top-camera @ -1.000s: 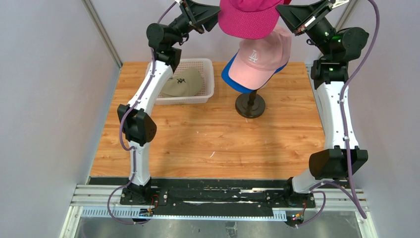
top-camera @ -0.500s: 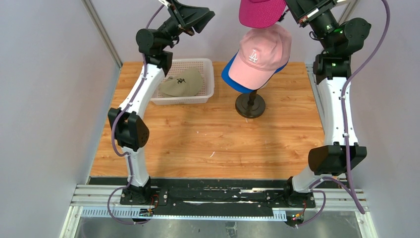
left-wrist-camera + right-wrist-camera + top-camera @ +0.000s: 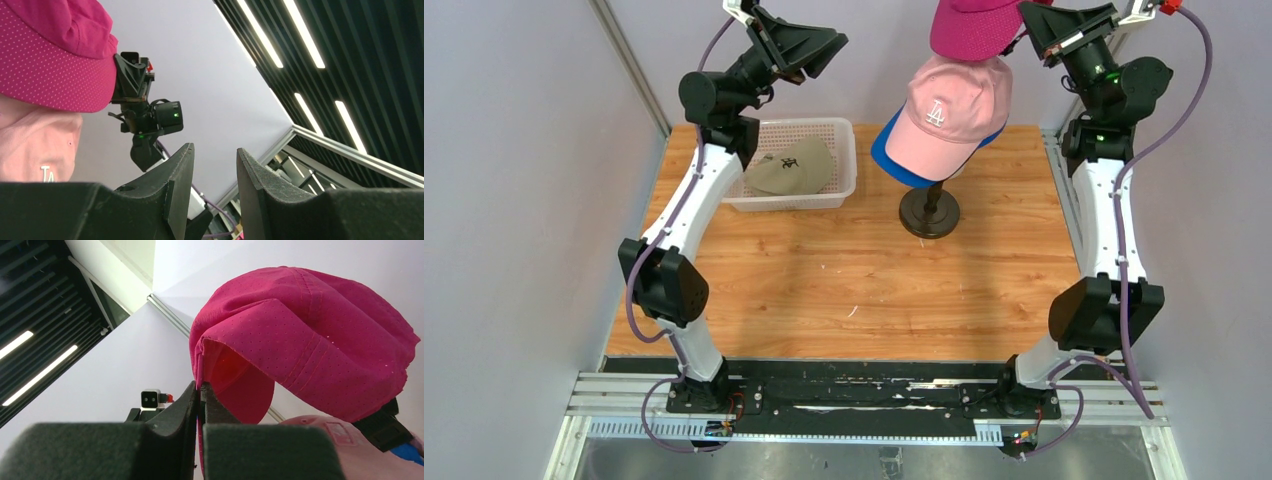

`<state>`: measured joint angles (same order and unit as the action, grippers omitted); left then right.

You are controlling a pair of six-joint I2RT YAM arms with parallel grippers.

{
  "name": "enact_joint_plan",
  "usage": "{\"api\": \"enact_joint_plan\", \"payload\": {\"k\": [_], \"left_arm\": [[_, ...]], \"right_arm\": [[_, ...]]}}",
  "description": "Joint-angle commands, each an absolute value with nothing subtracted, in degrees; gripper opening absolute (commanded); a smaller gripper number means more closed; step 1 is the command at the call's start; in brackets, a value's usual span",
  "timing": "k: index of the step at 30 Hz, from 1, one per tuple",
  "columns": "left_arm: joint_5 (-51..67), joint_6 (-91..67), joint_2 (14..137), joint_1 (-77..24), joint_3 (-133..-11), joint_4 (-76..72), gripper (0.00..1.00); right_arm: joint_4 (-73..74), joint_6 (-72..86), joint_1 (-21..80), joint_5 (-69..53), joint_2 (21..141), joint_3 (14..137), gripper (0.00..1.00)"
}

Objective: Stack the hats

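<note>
Magenta cap [image 3: 969,25] hangs at the top of the frame, right of centre, just above the pink cap [image 3: 949,115] on the stack. Since only a thin pinch at its edge holds it, I judge it could swing, land crooked and slide off the pink crown. My right gripper [image 3: 201,389] is clamped tight on that fabric edge, while my left gripper [image 3: 212,165], upper left, stands part open, holding nothing.

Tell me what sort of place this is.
Probably a lab test cell, not a shop: two arms bolted to a rail at a wooden table, plain grey panel walls, strip lights on a dark slatted ceiling.
</note>
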<state>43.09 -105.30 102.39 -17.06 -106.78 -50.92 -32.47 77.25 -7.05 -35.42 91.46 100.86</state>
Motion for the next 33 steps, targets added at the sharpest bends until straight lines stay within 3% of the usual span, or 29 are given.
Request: {"api": "enact_joint_plan", "payload": {"k": [1, 7, 33], "left_arm": [[43.65, -103.07, 99.81, -17.23, -105.02, -52.42, 0.41], [43.44, -102.96, 99.6, -17.23, -104.03, -52.75, 0.41], [43.69, -102.0, 97.64, -17.23, -101.43, -52.25, 0.41]], "right_arm": [[-44.31, 84.23, -9.34, -35.6, 92.73, 99.85, 0.01], [-51.05, 90.28, -9.66, -36.72, 94.09, 97.75, 0.01], [-56.6, 92.29, -10.28, -38.77, 86.38, 83.52, 0.01]]}}
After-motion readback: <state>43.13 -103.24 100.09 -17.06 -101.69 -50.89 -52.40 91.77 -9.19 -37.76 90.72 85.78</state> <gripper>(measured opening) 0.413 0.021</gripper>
